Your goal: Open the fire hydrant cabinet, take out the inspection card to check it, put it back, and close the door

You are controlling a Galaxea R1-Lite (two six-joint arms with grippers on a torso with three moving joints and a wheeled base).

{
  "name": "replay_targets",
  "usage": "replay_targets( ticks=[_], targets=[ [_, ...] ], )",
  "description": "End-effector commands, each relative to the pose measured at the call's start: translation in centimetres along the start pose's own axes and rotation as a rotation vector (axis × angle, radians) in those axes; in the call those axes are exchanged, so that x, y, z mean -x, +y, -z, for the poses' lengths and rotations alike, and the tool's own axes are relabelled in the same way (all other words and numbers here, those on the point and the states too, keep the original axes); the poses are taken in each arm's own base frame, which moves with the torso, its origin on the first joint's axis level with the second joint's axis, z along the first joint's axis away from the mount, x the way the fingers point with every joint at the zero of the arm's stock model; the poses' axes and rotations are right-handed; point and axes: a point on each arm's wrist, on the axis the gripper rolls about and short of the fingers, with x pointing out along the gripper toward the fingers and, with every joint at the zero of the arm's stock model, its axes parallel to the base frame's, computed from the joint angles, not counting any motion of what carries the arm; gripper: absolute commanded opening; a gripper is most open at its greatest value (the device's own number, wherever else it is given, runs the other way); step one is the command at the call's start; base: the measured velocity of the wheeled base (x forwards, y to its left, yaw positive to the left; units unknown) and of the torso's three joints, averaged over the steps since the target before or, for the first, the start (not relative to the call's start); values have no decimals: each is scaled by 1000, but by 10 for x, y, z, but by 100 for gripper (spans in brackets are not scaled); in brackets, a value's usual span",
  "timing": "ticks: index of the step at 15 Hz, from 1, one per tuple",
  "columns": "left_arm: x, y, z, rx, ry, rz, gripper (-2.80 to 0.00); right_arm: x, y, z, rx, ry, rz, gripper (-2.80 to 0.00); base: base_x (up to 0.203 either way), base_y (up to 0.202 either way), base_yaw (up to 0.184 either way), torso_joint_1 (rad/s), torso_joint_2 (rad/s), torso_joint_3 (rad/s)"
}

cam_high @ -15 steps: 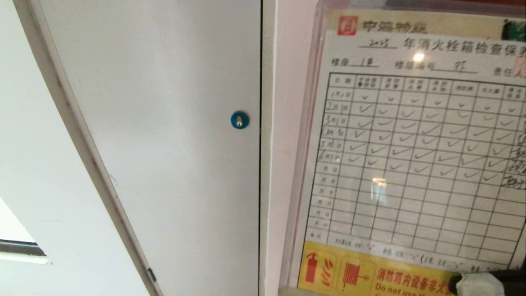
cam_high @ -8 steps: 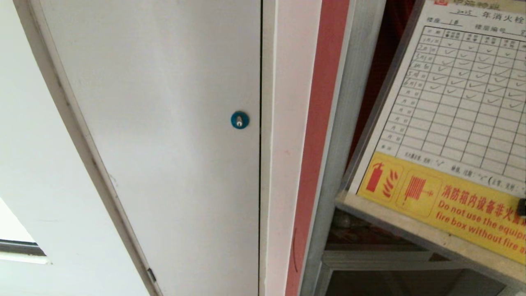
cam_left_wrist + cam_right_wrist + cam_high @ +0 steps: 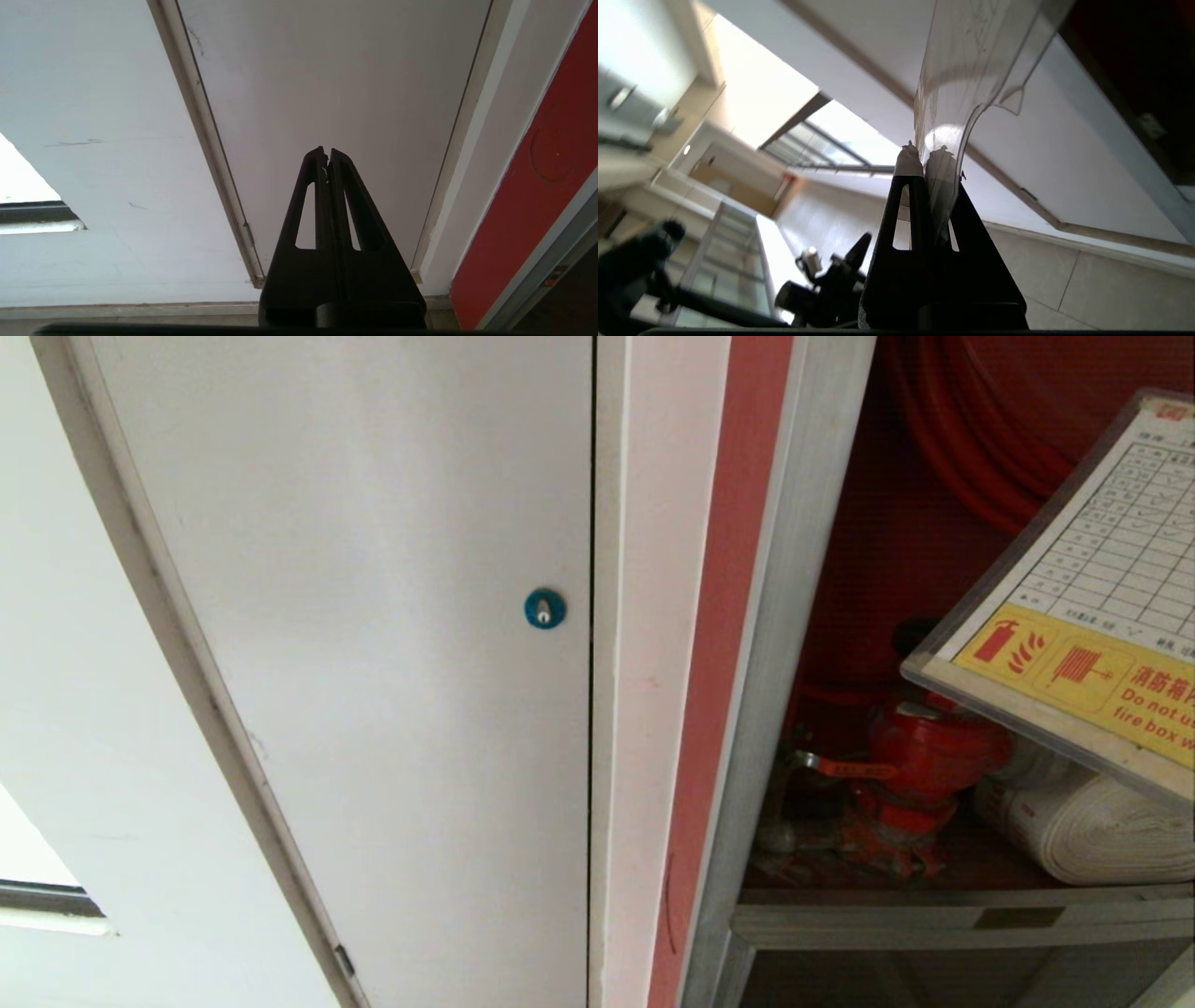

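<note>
One right tool clamped on inspection card, red valve and hose roll behind, left tool closed, empty.

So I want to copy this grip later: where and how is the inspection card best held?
By one thin edge, as the right gripper does now: fingers shut on the inspection card at the edge of its clear sleeve, one on each flat face. The card is a flat, stiff sheet, so coming in edge-on and pinching across its thickness probably holds it best, and the printed grid stays readable.
</note>
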Motion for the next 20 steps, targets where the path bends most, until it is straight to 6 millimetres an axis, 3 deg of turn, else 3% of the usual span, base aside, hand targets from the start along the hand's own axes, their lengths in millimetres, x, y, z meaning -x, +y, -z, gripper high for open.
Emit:
replay_targets(
  ticks=[1,9,13,20],
  targets=[
    [0,0,0,-1,0,0,-280,4,3,-2,-21,-20,35,-280,0,0,0,0,0,0],
    [0,0,0,-1,0,0,-280,-3,-3,-8,-208,-111,266,-280,0,0,0,0,0,0],
    [0,0,0,-1,0,1,-280,-6,-5,-10,-251,-144,298,-280,0,0,0,0,0,0],
    [0,0,0,-1,0,0,-280,-53,-32,-28,-405,-254,413,-280,0,0,0,0,0,0]
  ],
)
